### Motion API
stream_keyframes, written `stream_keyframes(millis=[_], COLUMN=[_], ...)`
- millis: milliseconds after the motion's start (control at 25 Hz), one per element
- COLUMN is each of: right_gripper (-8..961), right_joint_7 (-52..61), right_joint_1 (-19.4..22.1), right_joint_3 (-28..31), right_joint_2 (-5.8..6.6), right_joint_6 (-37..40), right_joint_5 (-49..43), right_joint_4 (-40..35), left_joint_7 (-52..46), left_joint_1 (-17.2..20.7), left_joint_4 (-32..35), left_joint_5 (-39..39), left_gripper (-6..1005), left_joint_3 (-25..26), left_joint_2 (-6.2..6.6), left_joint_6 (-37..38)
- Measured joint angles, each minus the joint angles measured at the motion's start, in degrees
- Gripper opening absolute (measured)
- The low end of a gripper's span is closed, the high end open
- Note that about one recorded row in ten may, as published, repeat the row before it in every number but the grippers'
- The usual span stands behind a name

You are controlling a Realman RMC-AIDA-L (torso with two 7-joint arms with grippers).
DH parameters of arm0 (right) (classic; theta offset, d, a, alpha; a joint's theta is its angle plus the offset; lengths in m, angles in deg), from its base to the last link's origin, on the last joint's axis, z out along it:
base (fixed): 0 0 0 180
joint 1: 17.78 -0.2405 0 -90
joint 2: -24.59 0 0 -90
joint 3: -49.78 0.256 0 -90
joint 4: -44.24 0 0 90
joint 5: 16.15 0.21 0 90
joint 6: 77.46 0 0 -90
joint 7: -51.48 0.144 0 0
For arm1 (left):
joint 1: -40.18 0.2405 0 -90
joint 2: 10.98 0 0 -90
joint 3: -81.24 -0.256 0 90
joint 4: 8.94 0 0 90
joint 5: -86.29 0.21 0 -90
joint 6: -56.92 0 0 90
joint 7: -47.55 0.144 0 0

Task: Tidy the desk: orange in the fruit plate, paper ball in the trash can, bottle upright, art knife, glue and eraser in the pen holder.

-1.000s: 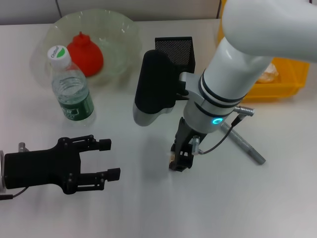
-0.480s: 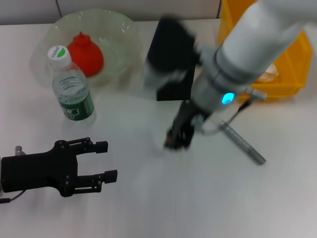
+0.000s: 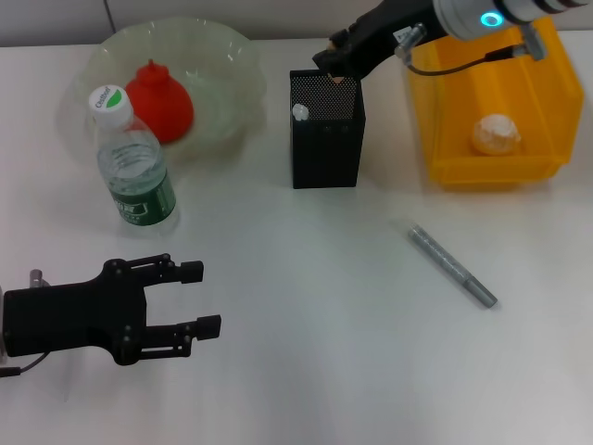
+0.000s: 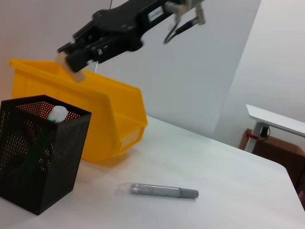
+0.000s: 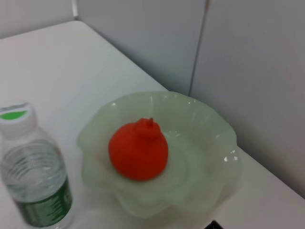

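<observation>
Since a second ago the right gripper [image 3: 335,63] has risen from the middle of the table, where it was pinching something small, and swung to the far side; it now hangs just above the open top of the pen holder [image 3: 326,144]. Its fingers are pressed onto the eraser [image 4: 72,72], a small tan block whose edge peeks out below the fingertips in the left wrist view. The left gripper [image 3: 190,298] hovers low over the near left of the table, fingers spread wide and holding nothing.

The step in hand looks like dropping the eraser into the holder. A white-tipped item already stands inside it, probably the glue, though that is hard to confirm. The next move calls for centring the block over the opening and letting go.

The art knife lies flat on the table, well apart from the holder, not yet collected. The orange [image 3: 160,99] sits in the fruit plate [image 3: 227,56], the bottle [image 3: 134,169] stands upright beside it, and the paper ball [image 3: 497,134] lies in the trash can [image 3: 496,169].
</observation>
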Motion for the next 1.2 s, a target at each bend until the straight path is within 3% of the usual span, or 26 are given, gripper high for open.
stream_keyframes(millis=[200, 320, 480, 640, 760, 1200], right_gripper=[276, 412, 576, 725, 728, 725], right_joint_7=[-3.18, -3.63, -1.45, 4.25, 5.72, 5.94], right_joint_1=[-0.34, 0.18, 0.20, -0.92, -0.63, -0.21], right_joint_3=[0.08, 0.85, 4.48, 6.41, 5.89, 1.55], right_joint_2=[-0.08, 0.07, 0.29, 0.35, 0.09, -0.16], right_joint_6=[-2.31, -0.32, 10.83, 25.06, 29.43, 18.96], right_joint_5=[3.97, 4.90, 2.12, -9.18, -14.15, -13.89], right_joint_4=[2.76, 1.85, -1.95, -5.71, -5.46, 11.48], left_joint_7=[-0.19, -0.14, -0.19, -0.22, -0.40, -0.87], left_joint_1=[-0.03, -0.03, -0.04, -0.09, -0.27, -1.87], left_joint_4=[-0.03, -0.03, 0.05, 0.09, 0.32, 0.17], left_joint_5=[0.00, 0.00, 0.01, 0.02, 0.01, 0.21], left_gripper=[785, 784, 784, 785, 785, 784], left_joint_3=[0.00, -0.01, -0.01, 0.00, -0.01, 0.00], left_joint_2=[-0.03, -0.03, -0.06, -0.02, 0.00, -0.03], left_joint_6=[0.00, -0.01, -0.02, 0.00, 0.02, 0.07])
